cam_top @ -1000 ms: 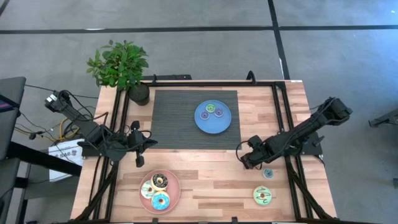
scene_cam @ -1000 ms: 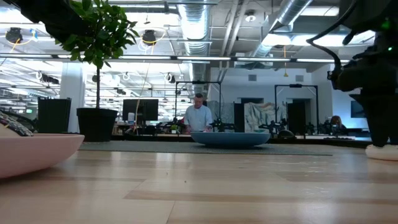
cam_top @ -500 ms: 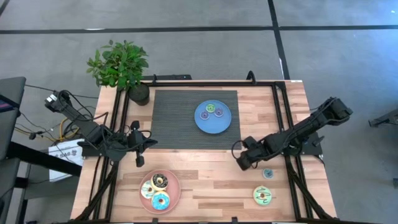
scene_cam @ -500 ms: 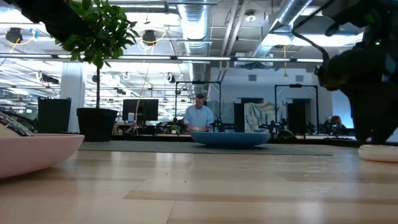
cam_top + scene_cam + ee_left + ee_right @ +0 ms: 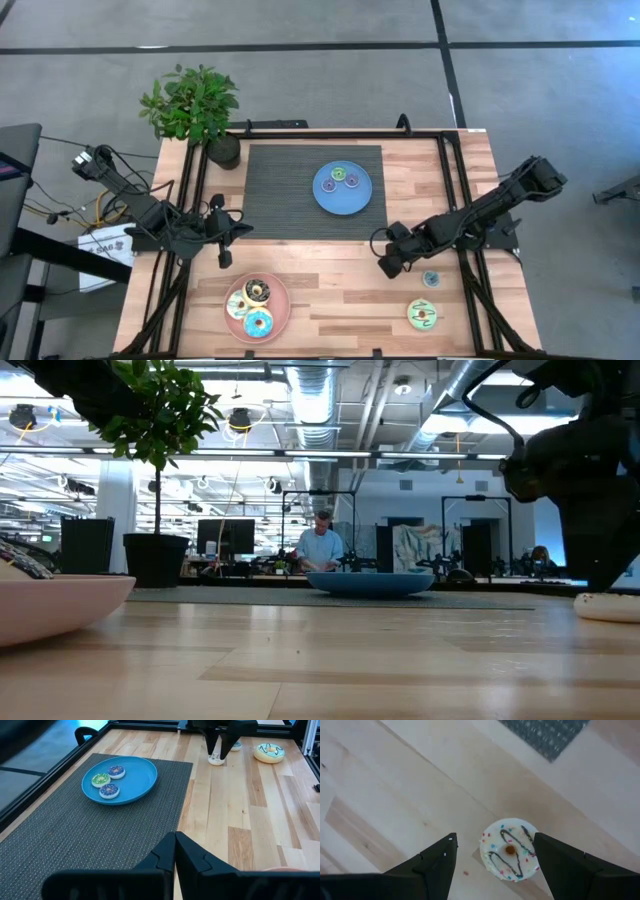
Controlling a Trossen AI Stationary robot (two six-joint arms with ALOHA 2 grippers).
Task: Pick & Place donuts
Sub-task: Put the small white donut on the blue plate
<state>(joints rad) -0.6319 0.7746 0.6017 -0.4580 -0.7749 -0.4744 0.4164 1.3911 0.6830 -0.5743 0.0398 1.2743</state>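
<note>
My right gripper (image 5: 385, 264) is open and points down over a small white donut (image 5: 510, 850) with a dark drizzle. The donut lies flat on the bare wood just near of the mat. In the right wrist view the two fingers stand on either side of it, and I see no touch. A small teal donut (image 5: 431, 279) and a large green donut (image 5: 424, 314) lie on the wood nearby. Three small donuts (image 5: 108, 780) sit on the blue plate (image 5: 342, 203). Three large donuts (image 5: 253, 306) sit on the pink plate (image 5: 281, 297). My left gripper (image 5: 222, 252) waits shut at the table's left.
A dark woven mat (image 5: 280, 190) lies under the blue plate at the table's far middle. A potted plant (image 5: 195, 110) stands at the far left corner. Black frame rails (image 5: 455, 180) run along the table's sides. Bare wood lies between the two plates. A person sits in the room beyond.
My right gripper has moved a little toward the table's left and near edges, coming over the small white donut. The donuts and the left arm have stayed where they were.
</note>
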